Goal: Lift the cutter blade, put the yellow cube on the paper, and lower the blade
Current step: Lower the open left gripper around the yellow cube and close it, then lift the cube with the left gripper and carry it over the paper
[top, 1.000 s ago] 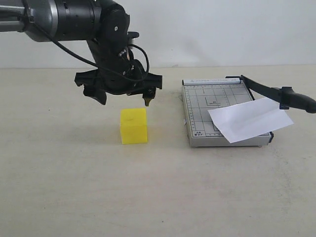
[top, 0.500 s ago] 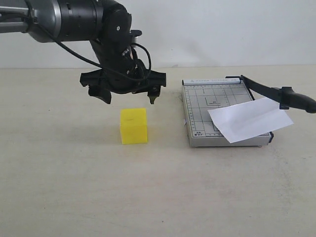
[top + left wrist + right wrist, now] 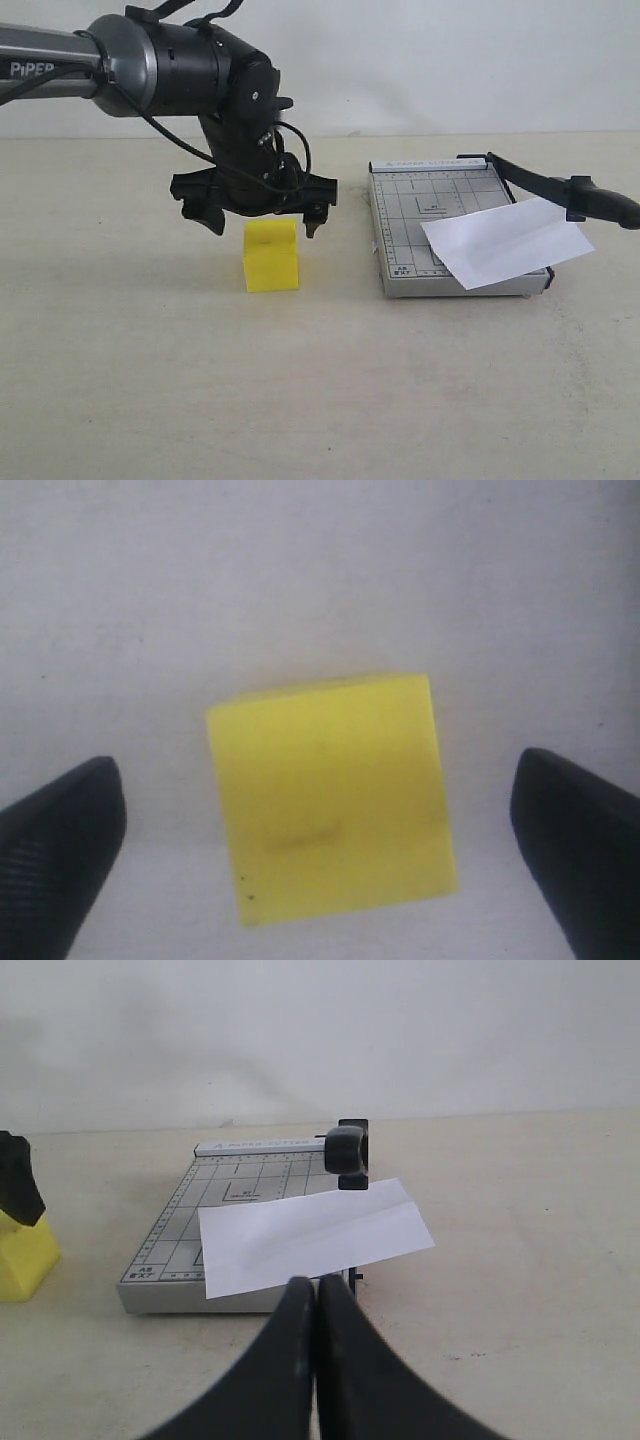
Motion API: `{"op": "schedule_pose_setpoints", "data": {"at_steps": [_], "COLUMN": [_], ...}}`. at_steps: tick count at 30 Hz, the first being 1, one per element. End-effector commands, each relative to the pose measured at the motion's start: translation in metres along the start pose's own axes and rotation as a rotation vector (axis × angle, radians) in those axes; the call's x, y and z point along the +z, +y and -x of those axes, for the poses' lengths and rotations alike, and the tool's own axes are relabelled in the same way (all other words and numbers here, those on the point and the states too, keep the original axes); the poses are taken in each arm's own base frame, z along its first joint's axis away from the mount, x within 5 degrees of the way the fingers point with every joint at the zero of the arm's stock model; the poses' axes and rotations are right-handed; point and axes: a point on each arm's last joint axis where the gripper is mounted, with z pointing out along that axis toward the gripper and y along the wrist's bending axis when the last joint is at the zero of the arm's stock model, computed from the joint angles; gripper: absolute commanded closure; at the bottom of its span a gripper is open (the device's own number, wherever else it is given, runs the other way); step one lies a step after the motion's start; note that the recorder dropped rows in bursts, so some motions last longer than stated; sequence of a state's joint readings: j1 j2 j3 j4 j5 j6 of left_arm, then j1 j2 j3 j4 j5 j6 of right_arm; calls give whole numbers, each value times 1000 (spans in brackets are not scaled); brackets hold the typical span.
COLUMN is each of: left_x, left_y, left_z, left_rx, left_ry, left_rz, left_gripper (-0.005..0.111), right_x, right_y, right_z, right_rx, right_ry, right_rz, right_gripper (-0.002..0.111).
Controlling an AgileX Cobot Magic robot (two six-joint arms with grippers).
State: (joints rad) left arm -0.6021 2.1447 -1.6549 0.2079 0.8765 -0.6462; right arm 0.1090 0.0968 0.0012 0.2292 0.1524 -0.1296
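My left gripper (image 3: 264, 220) hangs spread wide over the yellow cube (image 3: 271, 262), one finger either side and clear of its faces, so I can drop and pinch it squarely. My right gripper (image 3: 316, 1305) is pressed together. Ahead of it the paper (image 3: 310, 1232) lies on the trimmer (image 3: 180, 1222), beside the seemingly lifted blade (image 3: 560, 188).

My left gripper (image 3: 264, 224) spread wide, my right gripper (image 3: 315, 1288) pinched closed.
My left arm (image 3: 150, 65) bends down at the wrist, fingers (image 3: 60, 855) pointing downward; right fingers pressed together, holding nothing.
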Motion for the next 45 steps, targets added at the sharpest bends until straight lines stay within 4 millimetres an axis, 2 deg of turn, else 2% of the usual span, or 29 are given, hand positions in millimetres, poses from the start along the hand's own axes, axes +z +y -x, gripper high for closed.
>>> {"op": "schedule_pose_setpoints", "data": {"at_steps": [1,19,23,25,27,28,29,30,31,33,36,38,41,45], "left_x": [5,30,33,33,33,33,33,31,29,15,-25,-51,-75,-84], "left_y": [-2,-4,-4,-4,-3,-3,-3,-1,-1,-2,-14,-32,-64,-91], "left_z": [1,-4,-5,-5,-4,-5,-5,-6,-6,0,11,10,-4,-12], "left_rx": [-15,-10,-8,-3,5,5,5,8,21,122,326,459,746,815], "left_ry": [-5,20,25,22,17,23,29,44,49,22,-115,-178,-206,-310], "left_rz": [-7,1,6,9,16,21,26,39,38,19,-104,-191,-352,-451], "left_gripper": [8,8,13,21,35,54,66,88,101,102,102,102,102,102], "right_x": [-1,-1,-1,-1,-1,-1,-1,-1,-1,-1,-1,-1,-1,-1], "right_y": [0,0,0,0,0,0,0,0,0,0,0,0,0,0], "right_z": [1,1,1,1,1,1,1,1,1,1,1,1,1,1], "right_rx": [-2,-2,-2,-2,-2,-2,-2,-2,-2,-2,-2,-2,-2,-2], "right_ry": [-9,-13,-13,-13,-13,-13,-13,-13,-13,-13,-13,-13,-13,-13], "right_rz": [2,1,1,1,1,1,1,1,1,1,1,1,1,1], "right_gripper": [108,108,108,108,108,108,108,108,108,108,108,108,108,108]}}
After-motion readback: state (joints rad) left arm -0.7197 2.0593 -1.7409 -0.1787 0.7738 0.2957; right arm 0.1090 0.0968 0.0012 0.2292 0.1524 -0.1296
